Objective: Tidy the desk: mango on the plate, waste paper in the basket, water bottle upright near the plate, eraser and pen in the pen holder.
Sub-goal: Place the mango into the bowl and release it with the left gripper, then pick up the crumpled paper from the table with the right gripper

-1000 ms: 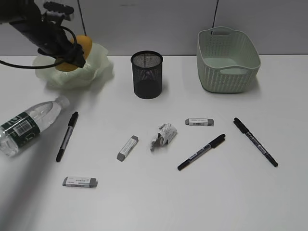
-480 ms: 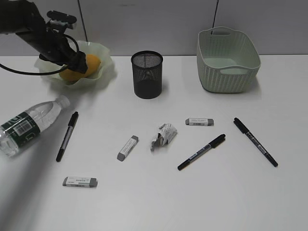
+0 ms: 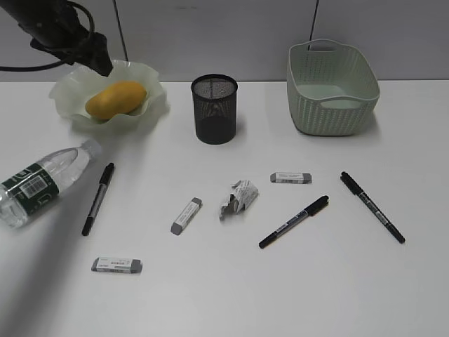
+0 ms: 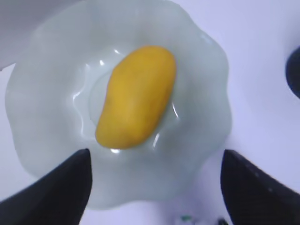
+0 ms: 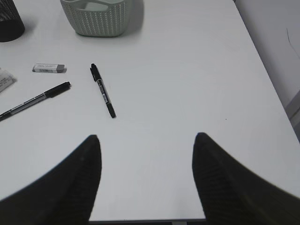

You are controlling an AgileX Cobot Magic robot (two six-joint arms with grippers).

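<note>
The mango (image 3: 116,99) lies in the wavy-rimmed plate (image 3: 147,77) at the back left; it also shows in the left wrist view (image 4: 136,96) on the plate (image 4: 197,154). My left gripper (image 3: 98,62) is open and empty, raised above the plate's far edge. The water bottle (image 3: 42,181) lies on its side at the left. The waste paper (image 3: 237,198) sits mid-desk. The pen holder (image 3: 215,109) and basket (image 3: 331,88) stand at the back. Three pens (image 3: 97,199) (image 3: 293,222) (image 3: 372,206) and three erasers (image 3: 186,215) (image 3: 116,265) (image 3: 291,177) lie around. My right gripper (image 5: 146,154) is open over bare desk.
The desk's right edge and front edge show in the right wrist view (image 5: 262,70). A grey wall runs behind the desk. A black cable hangs from the left arm at the far left.
My left gripper has let go of the mango, which now lies in the plate, and has risen up and back to the left. The plate has settled flat.
</note>
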